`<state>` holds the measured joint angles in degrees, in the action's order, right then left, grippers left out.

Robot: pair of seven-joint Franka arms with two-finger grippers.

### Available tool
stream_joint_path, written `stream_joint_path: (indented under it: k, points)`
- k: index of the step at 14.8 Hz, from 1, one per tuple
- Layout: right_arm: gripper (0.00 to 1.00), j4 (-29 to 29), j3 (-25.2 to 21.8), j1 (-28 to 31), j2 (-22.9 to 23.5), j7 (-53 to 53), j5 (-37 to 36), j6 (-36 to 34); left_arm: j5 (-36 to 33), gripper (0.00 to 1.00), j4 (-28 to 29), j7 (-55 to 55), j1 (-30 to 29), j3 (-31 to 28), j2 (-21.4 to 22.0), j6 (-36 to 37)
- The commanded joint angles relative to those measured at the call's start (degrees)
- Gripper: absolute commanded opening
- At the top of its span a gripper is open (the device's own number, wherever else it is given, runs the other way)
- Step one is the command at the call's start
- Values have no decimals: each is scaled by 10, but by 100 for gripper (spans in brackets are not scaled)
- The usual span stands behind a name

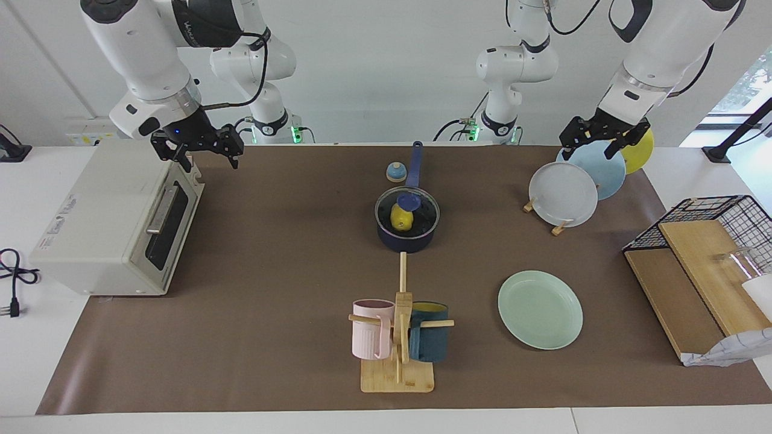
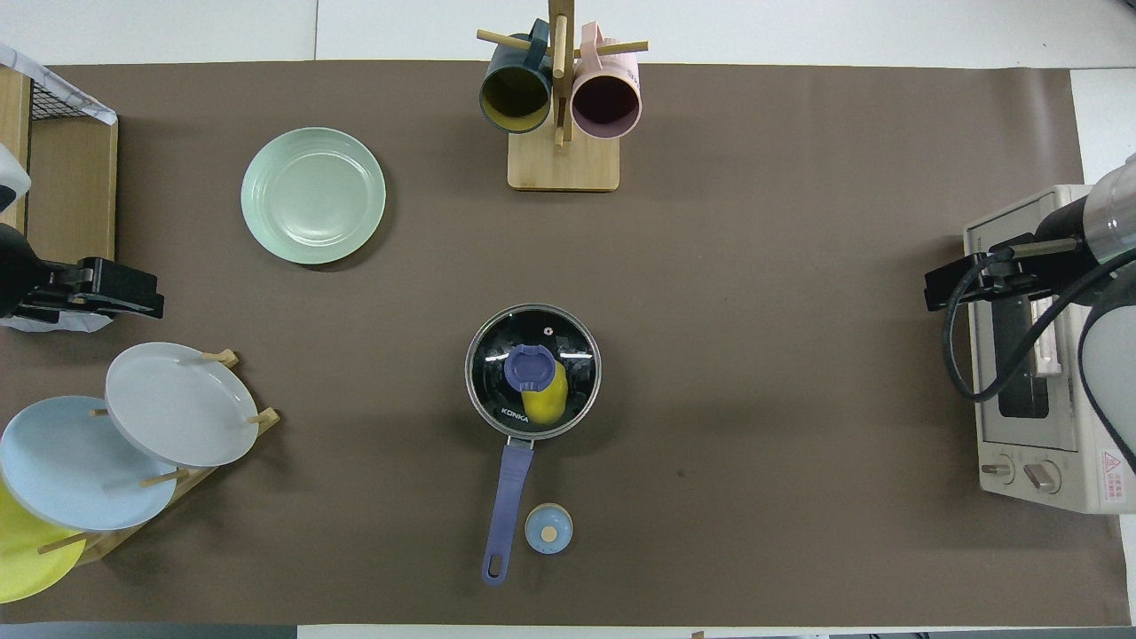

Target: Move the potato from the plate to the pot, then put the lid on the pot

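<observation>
Brown matting covers most of the white table, with white wall at the top of the facing view.

Near the centre of both views stands the pot, its long handle pointing toward the robots. The lid sits flat on the pot's rim, and the potato shows through the glass, lying inside; the lid's blue knob hides part of it. A small bell sits just beside the handle. The plate lies bare in the lower right of the facing view, well apart from the pot.

At the bottom centre of the facing view a wooden mug stand holds a pink mug and a dark teal mug. A rack of plates stands at the upper right, and the yellow plate is mostly hidden by the blue one. A wire basket is cut off at the right edge.

The right gripper hangs over the top of the toaster oven at the upper left, its two fingers spread apart and holding nothing. The left gripper hangs over the plate rack at the upper right; its fingers too are spread apart. In the overhead view both grippers show only as dark blocks at the side edges.
</observation>
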<state>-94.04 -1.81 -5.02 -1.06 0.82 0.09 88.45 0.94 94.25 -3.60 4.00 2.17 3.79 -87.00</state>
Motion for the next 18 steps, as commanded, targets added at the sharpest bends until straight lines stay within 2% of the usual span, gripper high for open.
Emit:
stream_joint_path:
  k: [1, 18]
  points:
    - [100, -10, 7, 9, -11, 1, 2, -4, -5, 100, 4, -4, -7, 5, 6, 3]
    - [100, -11, 5, 19, -14, 1, 2, -1, -4, 100, 4, -4, -7, 5, 6, 3]
